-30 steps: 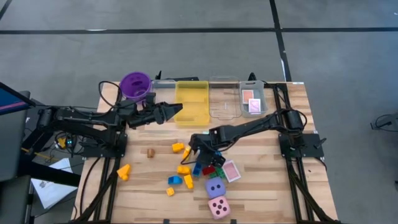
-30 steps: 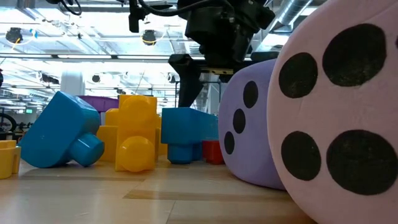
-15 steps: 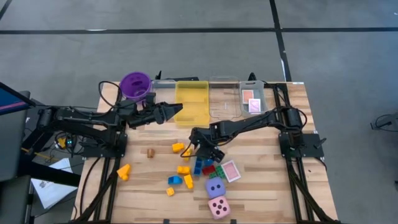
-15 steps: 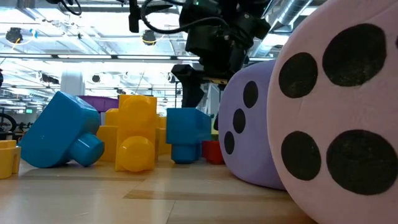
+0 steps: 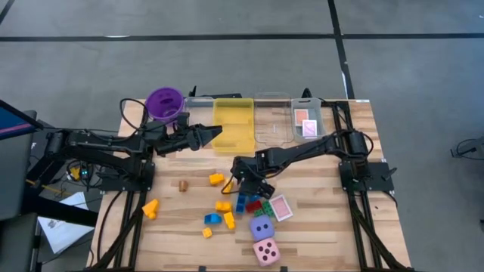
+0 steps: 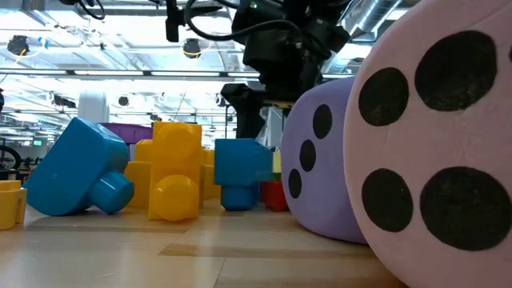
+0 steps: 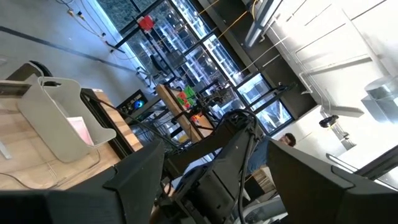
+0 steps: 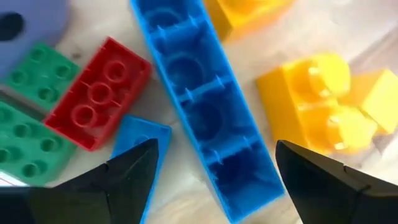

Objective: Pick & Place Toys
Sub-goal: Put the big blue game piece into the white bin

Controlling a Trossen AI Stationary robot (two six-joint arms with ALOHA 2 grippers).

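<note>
Loose toys lie in the middle of the table. My right gripper (image 5: 240, 183) hangs open, pointing steeply down over a long blue brick (image 8: 205, 106) that lies hollow side up; its fingers stand either side of the brick's end. Around that brick lie a red brick (image 8: 99, 93), green bricks (image 8: 31, 74), a small blue brick (image 8: 140, 146) and yellow bricks (image 8: 317, 106). The purple die (image 5: 262, 227) and pink die (image 5: 266, 251) rest nearer the front edge. My left gripper (image 5: 218, 134) waits open in the air by the yellow tray (image 5: 233, 125). My right gripper comes at the long blue brick from above, its fingers across the brick's end. One fingertip (image 8: 292, 165) stands right by the brick's long side (image 8: 268, 177); whether it touches, I cannot tell. The other finger stands apart from the brick, which lies flat on the table.
Along the far edge stand a purple cup (image 5: 164, 103), the yellow tray, a clear tray (image 5: 272, 127) and a tray holding pink cards (image 5: 308, 125). A pink card (image 5: 281, 206) lies by the bricks. More yellow and blue bricks (image 5: 219, 215) lie toward the front left.
My right gripper has edged a little lower over the brick pile. In the low view the long blue brick's end has shifted slightly on the table. The left arm has kept still.
</note>
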